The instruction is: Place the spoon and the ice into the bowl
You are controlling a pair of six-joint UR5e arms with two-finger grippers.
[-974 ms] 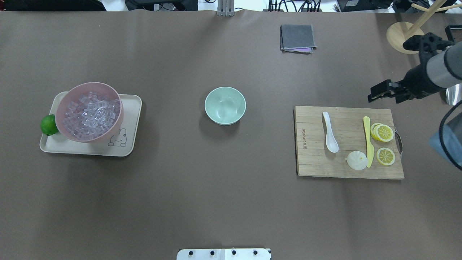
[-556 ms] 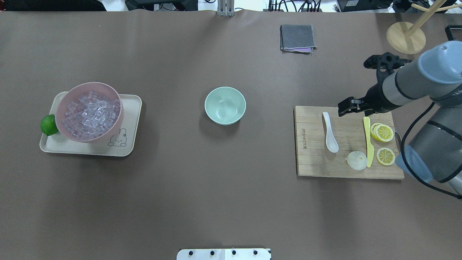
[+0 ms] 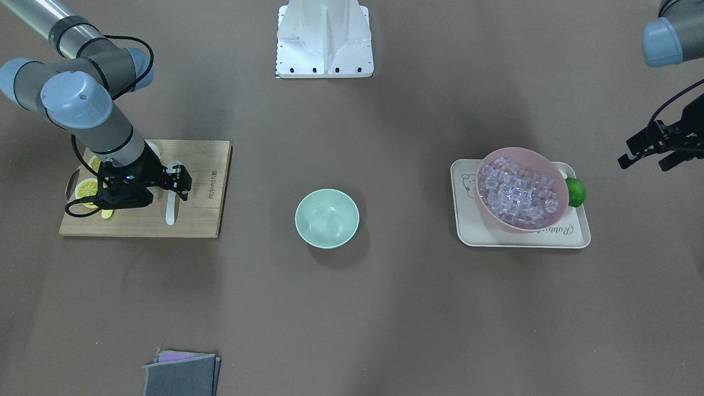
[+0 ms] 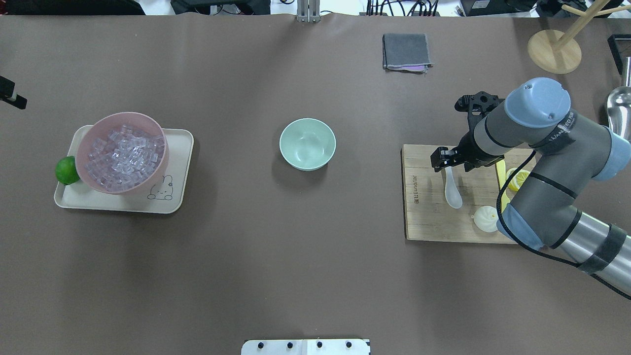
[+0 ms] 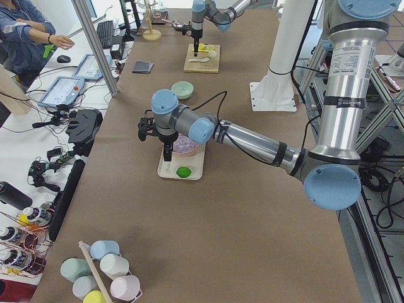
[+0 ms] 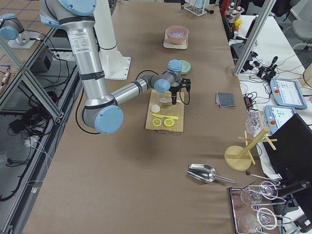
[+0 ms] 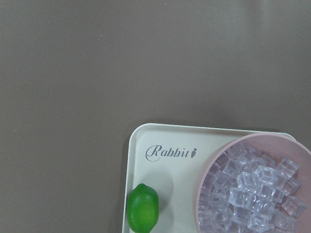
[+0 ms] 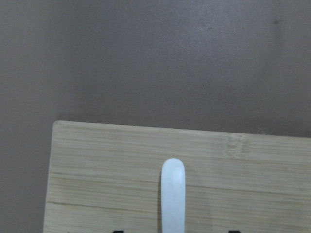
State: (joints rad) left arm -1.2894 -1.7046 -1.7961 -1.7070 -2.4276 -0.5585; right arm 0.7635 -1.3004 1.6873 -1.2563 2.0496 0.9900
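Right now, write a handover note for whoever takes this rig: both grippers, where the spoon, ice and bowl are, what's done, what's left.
Right gripper: open, poised over the handle of the spoon, nothing gripped yet.
Left gripper: open and empty, hanging off the outer side of the tray.
The spoon lies flat on the cutting board.
The ice is all in the pink bowl on the tray.
The bowl stands mid-table, empty.
Done: nothing delivered.
Left: grasp the spoon and put it in the bowl, then move the ice over.
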